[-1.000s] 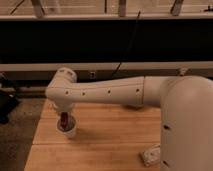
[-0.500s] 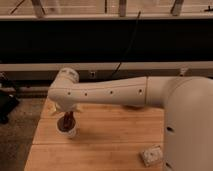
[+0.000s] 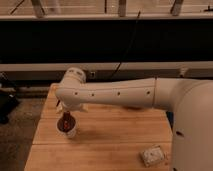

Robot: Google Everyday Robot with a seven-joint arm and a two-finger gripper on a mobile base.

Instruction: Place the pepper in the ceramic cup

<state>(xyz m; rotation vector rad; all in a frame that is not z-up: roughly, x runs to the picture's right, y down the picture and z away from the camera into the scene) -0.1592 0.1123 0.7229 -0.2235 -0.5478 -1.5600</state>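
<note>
Gripper (image 3: 66, 111) above ceramic cup (image 3: 68, 131); pepper (image 3: 66, 121) seemingly upright inside.

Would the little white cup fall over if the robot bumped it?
Probably, quite easily. The ceramic cup looks small and likely light, standing free on the wooden table. The gripper hangs right over its rim with the pepper, so a sideways nudge might tip or slide it.

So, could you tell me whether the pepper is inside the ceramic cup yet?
Partly in: the pepper stands with its lower end inside the ceramic cup and its top above the rim, right beneath the gripper.
</note>
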